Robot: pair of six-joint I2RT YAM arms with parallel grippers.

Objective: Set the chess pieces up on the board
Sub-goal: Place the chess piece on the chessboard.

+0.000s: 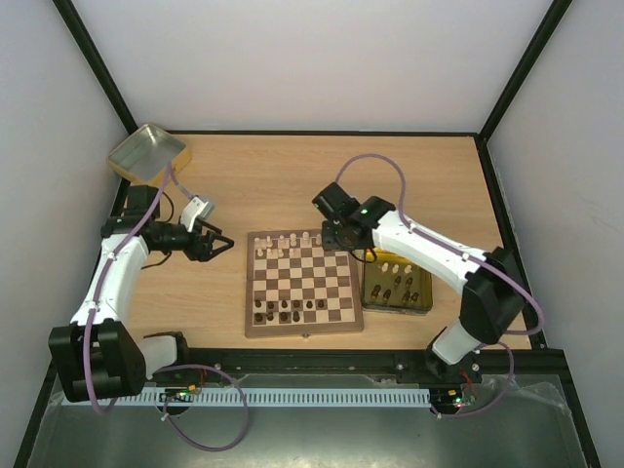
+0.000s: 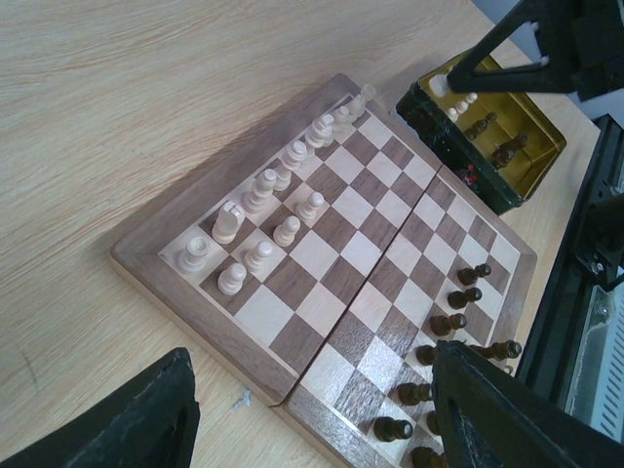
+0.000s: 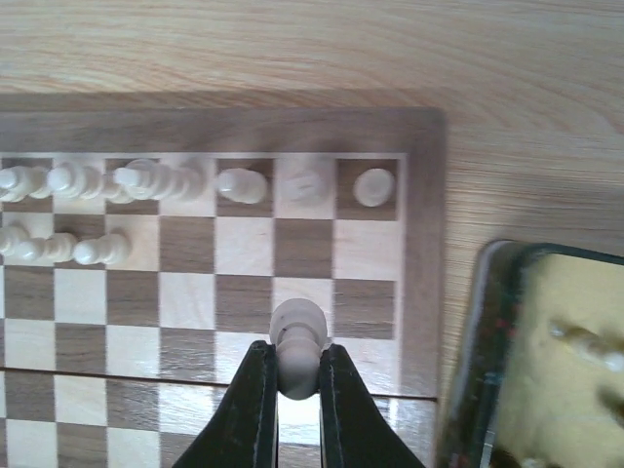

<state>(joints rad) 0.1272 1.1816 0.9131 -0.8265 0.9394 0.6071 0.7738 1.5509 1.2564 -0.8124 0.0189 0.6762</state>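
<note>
My right jaws are shut tight on one pale piece (image 3: 295, 336), gripping its waist so that its round base shows just past the tips, and I hang over the board (image 3: 419, 195) near its right-hand border, with the gold tin (image 3: 556, 283) just to my right. Ahead of me the far rank is nearly full of pale pieces (image 3: 146, 180), and the rank in front of it holds only a few pale pawns (image 3: 58, 246), off to my left. I judge this one belongs in that second rank, so I should carry it forward, and left if I mean to fill beside them, keeping high enough to clear the taller heads. I cannot tell whether its base hangs level, so I should lower slowly onto the middle of one square, feel it seat, part only a little, then rise straight up so neither tip brushes a neighbour. My left jaws stand wide apart and hold nothing, hovering off the board's left edge over the counter, well away from me
</note>
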